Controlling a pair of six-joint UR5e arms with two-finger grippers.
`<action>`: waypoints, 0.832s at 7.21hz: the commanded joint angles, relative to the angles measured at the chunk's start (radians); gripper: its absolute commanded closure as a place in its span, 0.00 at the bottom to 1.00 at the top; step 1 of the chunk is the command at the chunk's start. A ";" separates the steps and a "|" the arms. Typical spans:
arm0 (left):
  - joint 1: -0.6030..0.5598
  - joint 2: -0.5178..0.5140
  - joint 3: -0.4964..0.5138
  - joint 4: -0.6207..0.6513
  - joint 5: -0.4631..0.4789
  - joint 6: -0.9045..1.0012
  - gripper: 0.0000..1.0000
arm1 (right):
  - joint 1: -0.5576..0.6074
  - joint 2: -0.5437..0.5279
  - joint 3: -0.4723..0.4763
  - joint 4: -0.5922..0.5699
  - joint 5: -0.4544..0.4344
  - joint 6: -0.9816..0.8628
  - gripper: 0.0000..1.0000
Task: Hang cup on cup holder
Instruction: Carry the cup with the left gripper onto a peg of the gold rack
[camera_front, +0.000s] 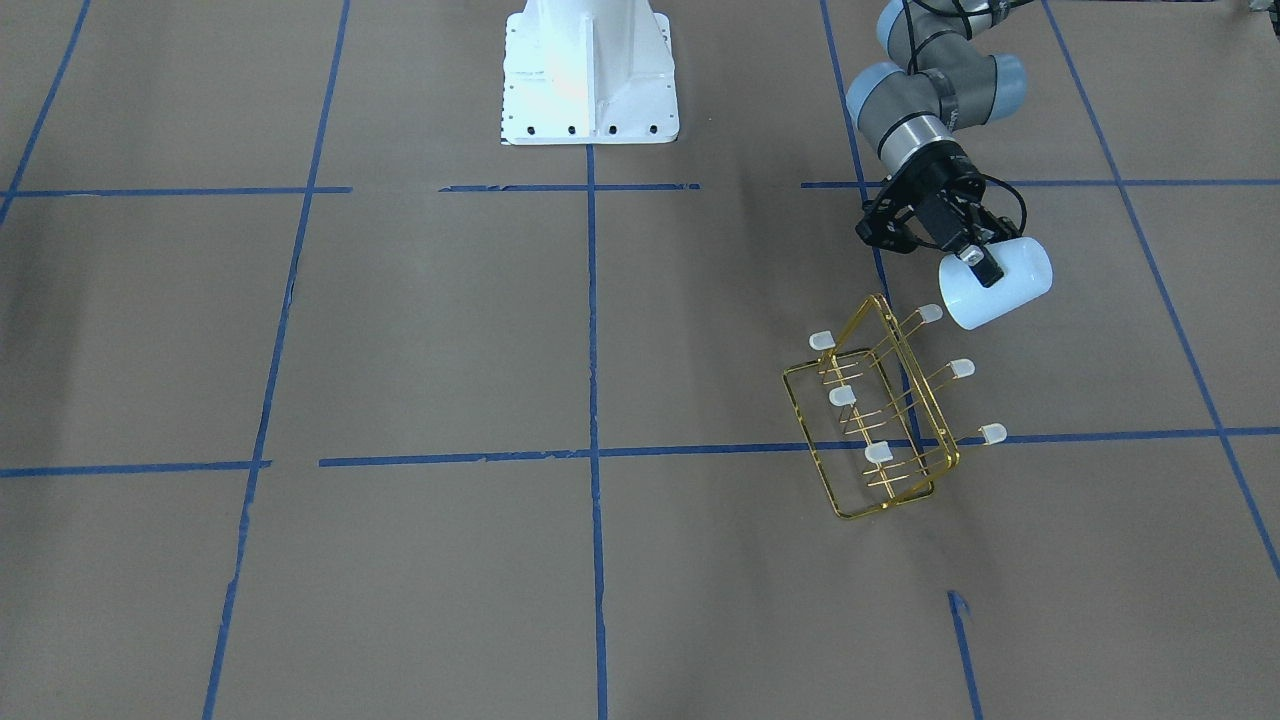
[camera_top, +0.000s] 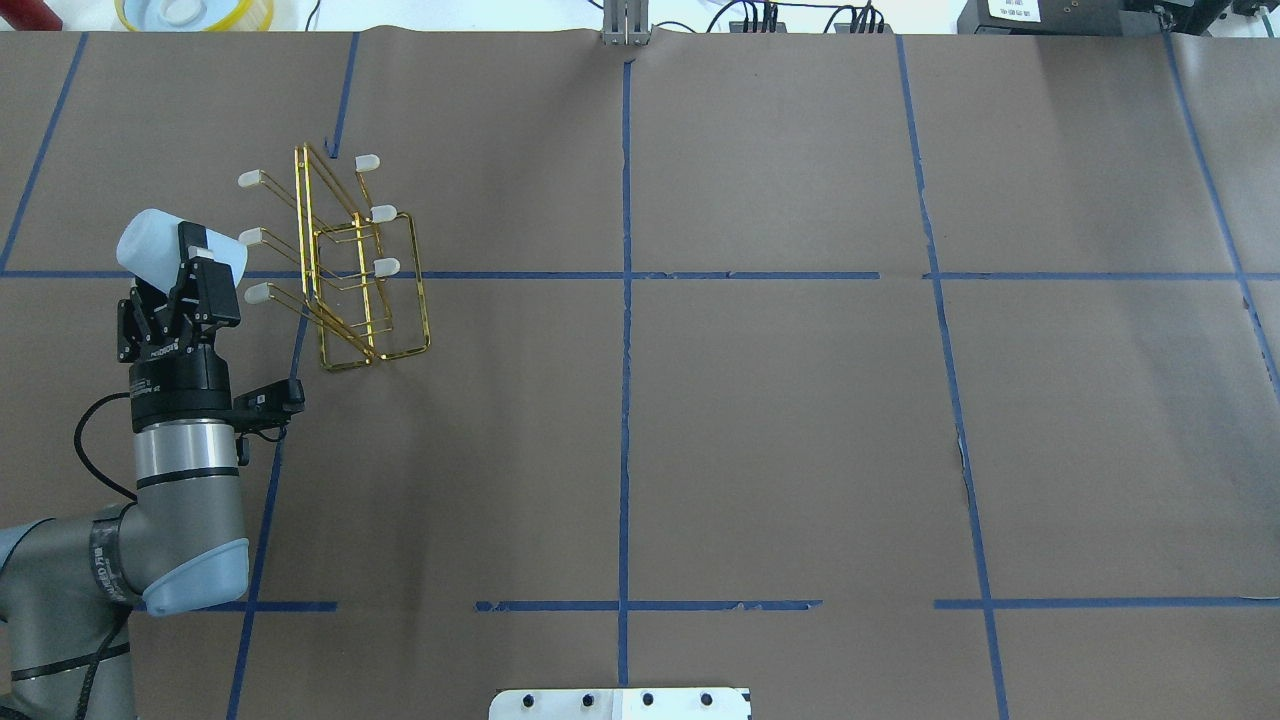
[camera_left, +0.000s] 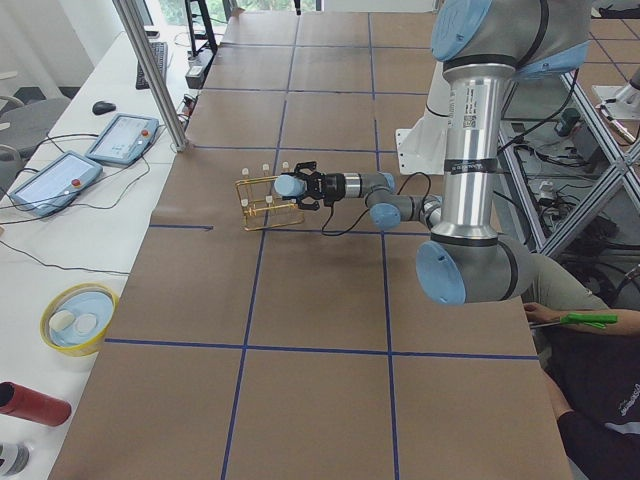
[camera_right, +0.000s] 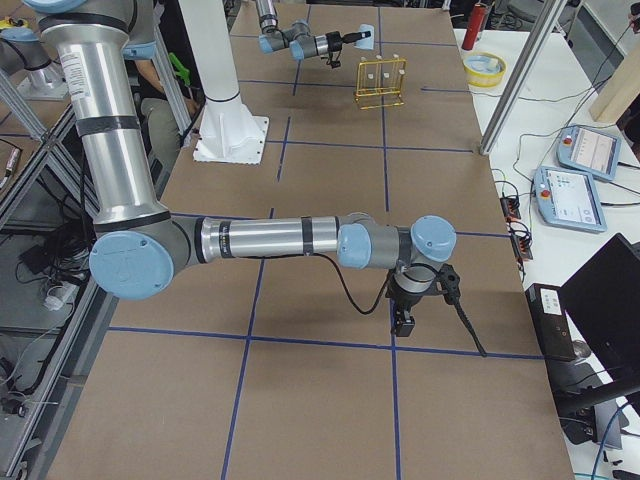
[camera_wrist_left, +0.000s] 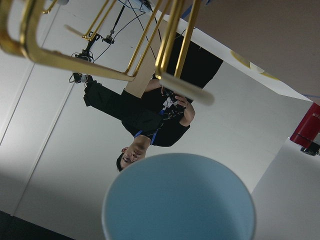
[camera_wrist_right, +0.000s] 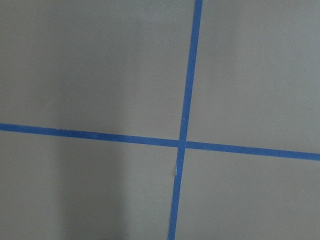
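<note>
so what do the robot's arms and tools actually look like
Both arms are round silver-grey tubes with pale blue joint caps: left arm, right arm. The left tool is black, two-fingered, with small white lettering and a black cable looping off the wrist. The right tool is black too.

1. Nothing legible for certain in any view.
2. Printed in white on the black body of the left gripper (camera_top: 202, 250), just behind the fingers (camera_top: 190, 250) clamped on the cup (camera_top: 145, 245): a short line of lettering, too small to read.
3. Marked on the grey joint band (camera_top: 100, 568), far back up the arm from that gripper: dark print, blurred.
4. Stuck to the silver upper tube (camera_left: 470, 180), farther back still: a white sticker (camera_left: 467, 110), illegible.
5. Pasted on a black box (camera_top: 1080, 15) well off to the gripper's right: a white label (camera_top: 1010, 8), unreadable.
</note>
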 joint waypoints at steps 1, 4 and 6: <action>0.014 -0.031 0.060 -0.034 0.026 -0.002 1.00 | 0.000 0.000 0.000 0.000 0.000 0.000 0.00; 0.017 -0.051 0.096 -0.040 0.031 -0.003 1.00 | 0.000 0.000 0.000 0.000 0.000 0.000 0.00; 0.017 -0.094 0.148 -0.042 0.032 -0.003 1.00 | 0.000 0.000 0.000 0.000 0.000 0.000 0.00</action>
